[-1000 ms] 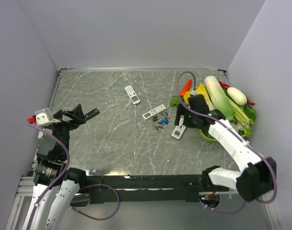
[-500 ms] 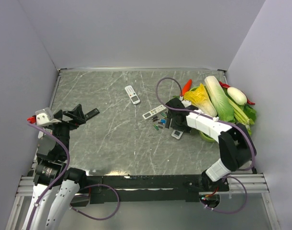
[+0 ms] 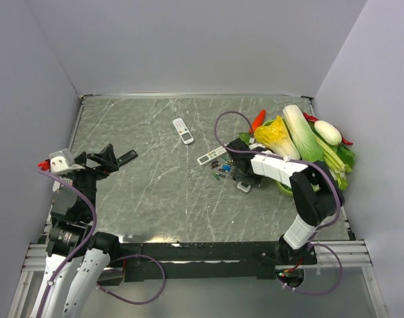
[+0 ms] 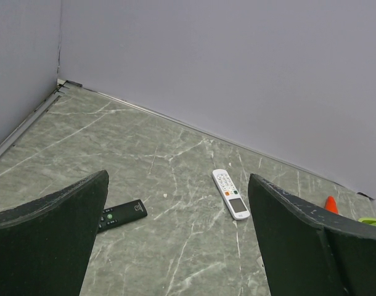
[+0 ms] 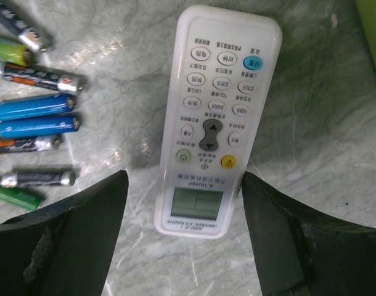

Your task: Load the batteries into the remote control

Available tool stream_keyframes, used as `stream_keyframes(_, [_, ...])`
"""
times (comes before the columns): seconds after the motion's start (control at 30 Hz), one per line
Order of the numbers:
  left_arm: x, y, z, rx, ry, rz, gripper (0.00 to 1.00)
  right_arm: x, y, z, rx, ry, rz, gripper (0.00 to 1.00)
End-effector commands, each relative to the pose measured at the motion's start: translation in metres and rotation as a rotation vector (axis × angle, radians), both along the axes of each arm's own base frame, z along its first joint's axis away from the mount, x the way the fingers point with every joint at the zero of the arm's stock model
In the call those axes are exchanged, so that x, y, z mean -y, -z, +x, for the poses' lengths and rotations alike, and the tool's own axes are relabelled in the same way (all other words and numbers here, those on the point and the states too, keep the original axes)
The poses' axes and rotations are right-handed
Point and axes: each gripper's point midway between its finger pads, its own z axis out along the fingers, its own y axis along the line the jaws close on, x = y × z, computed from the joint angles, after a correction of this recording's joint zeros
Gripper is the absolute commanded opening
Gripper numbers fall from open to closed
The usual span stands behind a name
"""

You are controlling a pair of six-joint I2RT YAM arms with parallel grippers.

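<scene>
Right pincer (image 5: 185, 203) stands wide astride the face-up remote control (image 5: 216, 117) on the desk (image 5: 311, 123) beside the batteries (image 5: 34, 117), gripping nothing yet; I judge the pickup step, next needing a squeeze and flip.

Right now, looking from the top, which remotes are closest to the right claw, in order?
Starting from the right claw:
1. The remote control, right under the claw, between its open fingers.
2. The long slim white remote, just up and left of it.
3. The small white remote, farther toward the back.
4. The black remote, far over on the left side.
</scene>
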Motion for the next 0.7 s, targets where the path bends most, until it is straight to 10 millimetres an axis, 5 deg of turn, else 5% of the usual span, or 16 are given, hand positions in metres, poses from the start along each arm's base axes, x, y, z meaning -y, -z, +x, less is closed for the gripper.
stream_keyframes(0.0, [0.002, -0.01, 0.0, 0.026, 0.013, 0.011, 1.0, 0.002, 0.018, -0.004, -0.015, 0.04, 0.001, 0.79])
stream_keyframes(0.17, [0.004, -0.009, 0.002, 0.02, 0.02, 0.015, 0.99, 0.006, 0.021, -0.009, -0.021, 0.045, -0.007, 0.68])
stream_keyframes(0.3, [0.007, -0.008, 0.002, 0.016, 0.034, 0.019, 0.99, 0.011, 0.013, -0.015, -0.003, 0.041, -0.012, 0.5])
stream_keyframes(0.5, [0.02, -0.009, 0.005, 0.021, 0.107, 0.037, 0.99, 0.018, -0.024, -0.024, 0.105, 0.003, 0.027, 0.23])
stream_keyframes(0.67, [0.048, -0.01, 0.008, 0.025, 0.255, 0.059, 0.99, -0.007, -0.074, -0.023, 0.288, -0.153, 0.202, 0.12])
